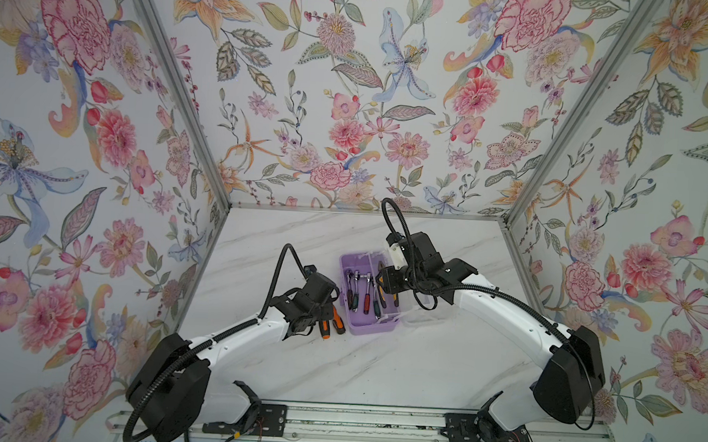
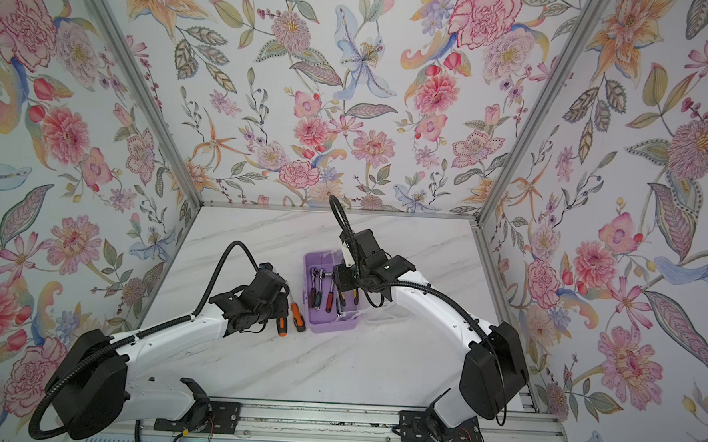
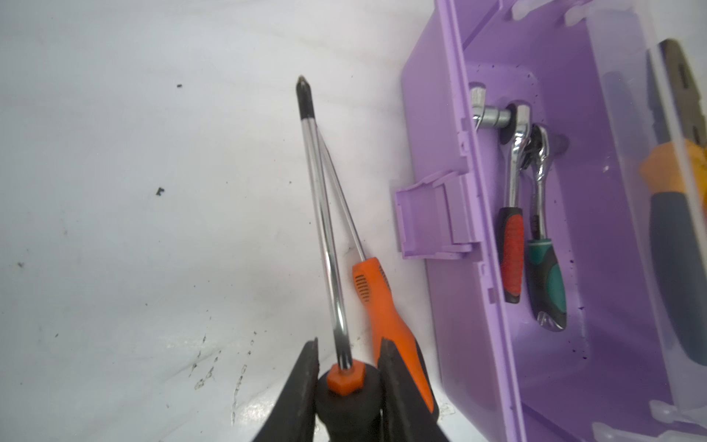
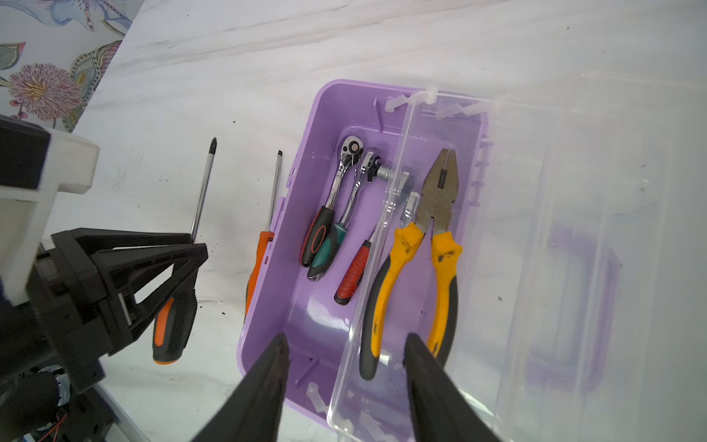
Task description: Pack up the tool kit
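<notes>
1. We see the left gripper [image 3: 349,344] clamped on the black handle of the big screwdriver [image 3: 325,237], right at its orange collar.
2. The right gripper [image 4: 347,338] hangs over one end of the lilac box [image 4: 321,99], jaws apart, nothing in them.
3. The second screwdriver [image 3: 382,306] lies on the bench [image 3: 153,114] just beside the box wall, with its shaft crossing under the held one.
4. Risks, as we judge them:
   - The long held shaft could catch the box rim or the latch [image 3: 428,222] on the way in and shove the box.
   - It could also drag the crossed screwdriver along.
   - The right gripper sits over the opening, so the arms could clash.
5. The box is open and sits mid-bench between the arms.
   - It holds four ratchets [image 4: 344,180] side by side.
   - The yellow-handled pliers [image 4: 440,191] are in it too, seen through the clear lid [image 4: 574,191], which is swung open.
   - Both screwdrivers are outside it.
</notes>
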